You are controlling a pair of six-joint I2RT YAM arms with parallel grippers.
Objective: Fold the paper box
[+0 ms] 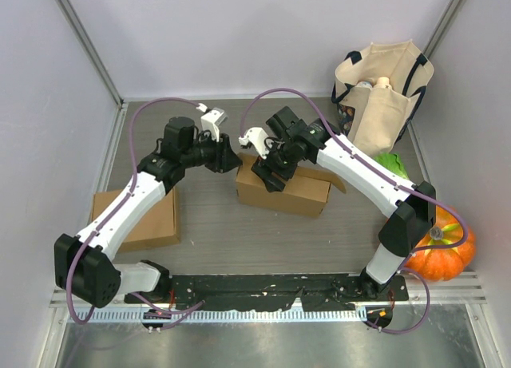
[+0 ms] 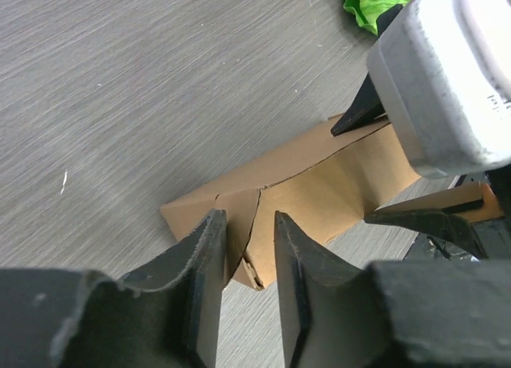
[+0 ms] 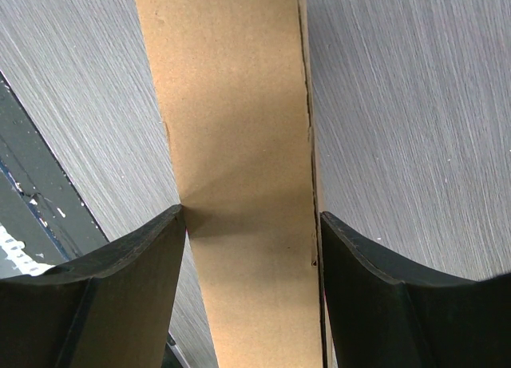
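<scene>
Brown paper box (image 1: 303, 194) clamped edge to edge by right hand (image 3: 251, 224); left hand (image 2: 249, 224) narrow astride its end flap (image 2: 200, 212), grip unclear

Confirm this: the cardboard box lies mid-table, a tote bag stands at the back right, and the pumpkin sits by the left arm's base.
One error: the pumpkin sits by the right arm's base, not the left, as the top external view shows. The cardboard box and tote bag are as stated.

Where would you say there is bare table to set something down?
Free: the strip between the flat cardboard and the paper box, down to the black rail; also the back-left corner. Crowded: the right side, with tote bag, green item and pumpkin.
</scene>
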